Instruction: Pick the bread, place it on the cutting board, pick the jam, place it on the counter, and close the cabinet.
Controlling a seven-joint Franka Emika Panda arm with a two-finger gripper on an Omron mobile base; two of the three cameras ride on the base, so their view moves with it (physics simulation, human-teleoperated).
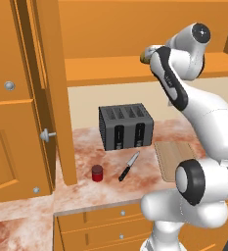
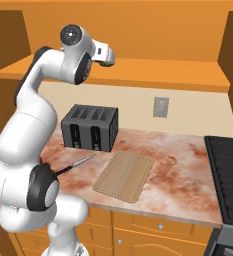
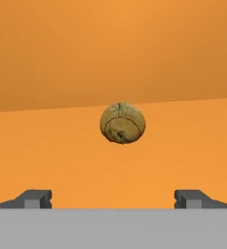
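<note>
Clear shelf space around the bread (image 3: 122, 123), nothing between it and the wide-spread gripper (image 3: 113, 198).

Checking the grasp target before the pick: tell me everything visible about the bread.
The bread is a small round roll, yellow-brown and lumpy, with dark crack lines across its crust. It looks whole. It sits on the orange wooden shelf inside the cabinet, in front of the back panel, resting on nothing else. In the hand view it lies centred ahead of the open gripper, whose fingertips stand well apart and short of it, not touching. In the left base view a sliver of it shows beside the hand.
</note>
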